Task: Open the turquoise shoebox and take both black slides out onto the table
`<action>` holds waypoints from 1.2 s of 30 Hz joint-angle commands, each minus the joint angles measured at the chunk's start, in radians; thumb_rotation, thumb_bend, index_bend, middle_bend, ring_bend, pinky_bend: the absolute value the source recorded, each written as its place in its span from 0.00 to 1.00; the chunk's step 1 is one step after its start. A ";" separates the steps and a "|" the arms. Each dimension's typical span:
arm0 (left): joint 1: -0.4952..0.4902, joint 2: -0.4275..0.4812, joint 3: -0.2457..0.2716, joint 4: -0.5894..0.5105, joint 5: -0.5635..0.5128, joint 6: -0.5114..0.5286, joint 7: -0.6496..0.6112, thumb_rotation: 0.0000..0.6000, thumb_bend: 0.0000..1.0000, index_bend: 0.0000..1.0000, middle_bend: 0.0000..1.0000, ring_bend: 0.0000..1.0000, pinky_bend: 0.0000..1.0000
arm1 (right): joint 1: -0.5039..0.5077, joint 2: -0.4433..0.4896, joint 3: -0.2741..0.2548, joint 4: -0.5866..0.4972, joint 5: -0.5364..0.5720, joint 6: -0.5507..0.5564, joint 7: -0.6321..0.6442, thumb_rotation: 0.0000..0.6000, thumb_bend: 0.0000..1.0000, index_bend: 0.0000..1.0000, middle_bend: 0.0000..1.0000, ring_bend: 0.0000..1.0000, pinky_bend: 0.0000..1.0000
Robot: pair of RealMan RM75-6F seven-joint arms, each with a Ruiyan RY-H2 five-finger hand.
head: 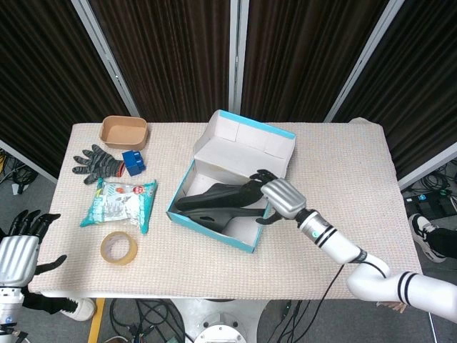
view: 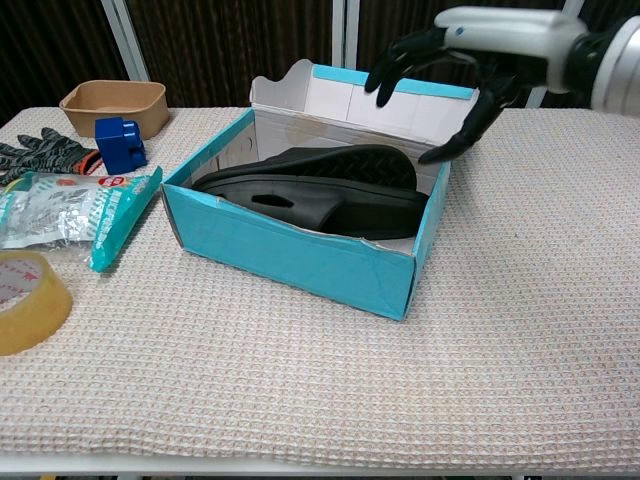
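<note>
I am seeing the black slides lying stacked inside the turquoise shoebox, so I cannot tell them apart. My right hand is hovering over the box's right end, fingers spread, holding nothing. My left hand is hanging open, far left of the box. Tape roll and snack bag are lying left of it.

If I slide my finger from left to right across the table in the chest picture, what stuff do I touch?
Tape roll → snack packet → blue block → turquoise shoebox holding the black slides → right hand hovering open over the box's right end.
</note>
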 commanded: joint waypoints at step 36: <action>0.001 -0.028 0.004 0.073 -0.014 -0.027 -0.077 1.00 0.00 0.21 0.21 0.11 0.09 | 0.069 -0.491 -0.050 0.319 0.092 0.179 -0.599 1.00 0.14 0.39 0.40 0.16 0.07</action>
